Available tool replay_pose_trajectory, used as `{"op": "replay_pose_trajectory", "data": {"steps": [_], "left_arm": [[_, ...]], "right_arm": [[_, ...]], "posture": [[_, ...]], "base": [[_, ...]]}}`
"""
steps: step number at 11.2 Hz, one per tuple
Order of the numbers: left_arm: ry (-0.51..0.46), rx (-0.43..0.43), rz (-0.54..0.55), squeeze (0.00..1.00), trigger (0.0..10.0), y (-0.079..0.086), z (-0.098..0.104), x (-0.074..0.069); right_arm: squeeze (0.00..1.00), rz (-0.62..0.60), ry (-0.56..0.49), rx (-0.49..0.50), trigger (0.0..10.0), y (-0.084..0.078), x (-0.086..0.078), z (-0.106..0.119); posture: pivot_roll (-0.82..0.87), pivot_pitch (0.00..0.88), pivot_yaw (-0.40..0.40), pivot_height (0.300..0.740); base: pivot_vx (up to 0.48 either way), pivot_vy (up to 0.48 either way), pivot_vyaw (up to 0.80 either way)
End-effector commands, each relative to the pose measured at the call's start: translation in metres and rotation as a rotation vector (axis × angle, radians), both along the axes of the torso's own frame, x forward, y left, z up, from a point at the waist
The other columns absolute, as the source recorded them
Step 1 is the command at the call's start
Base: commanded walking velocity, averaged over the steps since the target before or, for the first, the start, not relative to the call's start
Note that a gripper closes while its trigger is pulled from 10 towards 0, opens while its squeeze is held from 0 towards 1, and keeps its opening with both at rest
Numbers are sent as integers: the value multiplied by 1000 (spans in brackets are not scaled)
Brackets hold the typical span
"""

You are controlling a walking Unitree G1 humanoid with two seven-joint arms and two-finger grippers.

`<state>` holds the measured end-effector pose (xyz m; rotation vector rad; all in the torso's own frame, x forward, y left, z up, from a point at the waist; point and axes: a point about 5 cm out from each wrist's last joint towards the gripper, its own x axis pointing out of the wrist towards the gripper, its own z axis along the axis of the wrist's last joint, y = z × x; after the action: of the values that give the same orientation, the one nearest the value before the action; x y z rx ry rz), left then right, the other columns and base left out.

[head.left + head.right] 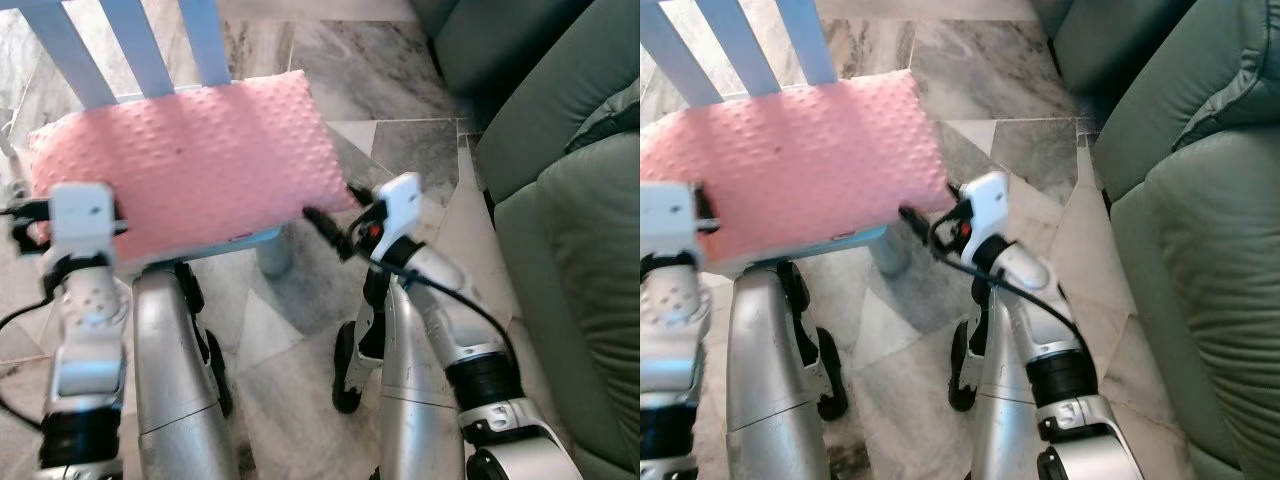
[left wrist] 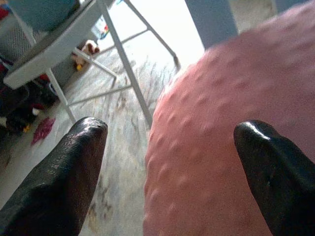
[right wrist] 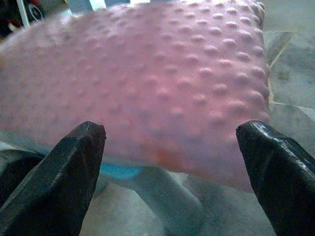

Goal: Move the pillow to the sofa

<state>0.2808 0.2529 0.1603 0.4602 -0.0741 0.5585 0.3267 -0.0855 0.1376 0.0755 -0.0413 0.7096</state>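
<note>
A pink dimpled pillow (image 1: pixel 190 160) lies flat on the seat of a light blue slatted chair (image 1: pixel 140 45). My left gripper (image 2: pixel 172 132) is open at the pillow's left end. One finger is over the pillow and the other is over the floor, so the pillow's edge lies between them. My right gripper (image 1: pixel 338 212) is open at the pillow's front right corner, its fingers spread across the pillow's side (image 3: pixel 162 88). I cannot tell whether either gripper touches the pillow. The grey-green sofa (image 1: pixel 570 250) stands to my right.
The floor is grey marble tile (image 1: pixel 390 70). A chair leg (image 1: pixel 272 252) stands just in front of my own legs. Left of the chair there is a white-legged frame (image 2: pixel 123 64), with small toys (image 2: pixel 83 49) on the floor.
</note>
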Motion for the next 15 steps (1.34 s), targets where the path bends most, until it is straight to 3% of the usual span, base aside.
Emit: {"op": "replay_pose_trajectory", "data": {"steps": [1, 4, 5, 7, 8, 11, 12, 13, 15], "left_arm": [[45, -9, 35, 0, 10000, 5, -12, -8], [29, -4, 12, 0, 10000, -3, -8, 2], [18, 14, -3, 0, 10000, -5, -4, 7], [49, -30, -49, 0, 10000, -9, -9, 18], [114, -58, -109, 0, 10000, -15, -22, 28], [198, -86, -160, 0, 10000, -18, -48, 42], [243, -103, -216, 0, 10000, -22, -63, 47], [262, -166, -242, 0, 0, -25, -74, 48], [270, -181, -275, 0, 0, -32, -81, 51]], "right_arm": [[0, 3, -26, -25, 10000, 2, -1, -2], [0, -35, -71, -9, 10000, 3, 3, 6], [0, -100, -84, -4, 10000, -4, 6, 9], [0, -182, -89, -70, 10000, -15, 11, 4], [0, -205, -75, -129, 10000, -18, 15, -4], [0, -168, 18, -176, 10000, -10, 17, -26], [0, -153, 102, -179, 10000, -4, 17, -40], [0, -166, 137, -214, 0, 2, 18, -49], [0, -198, 186, -210, 0, 9, 21, -53]], "posture": [[36, 449, -118, 465], [28, 433, -110, 465], [27, 431, -108, 465], [27, 432, -107, 465], [23, 432, -107, 465], [10, 432, -109, 465], [8, 430, -113, 465], [2, 427, -114, 465], [-2, 420, -113, 465]], "base": [[0, 0, 800], [0, 0, 800], [0, 0, 0], [0, 0, 0], [0, 0, 0], [0, 0, 0], [0, 0, 0], [0, 0, 0], [0, 0, 0]]}}
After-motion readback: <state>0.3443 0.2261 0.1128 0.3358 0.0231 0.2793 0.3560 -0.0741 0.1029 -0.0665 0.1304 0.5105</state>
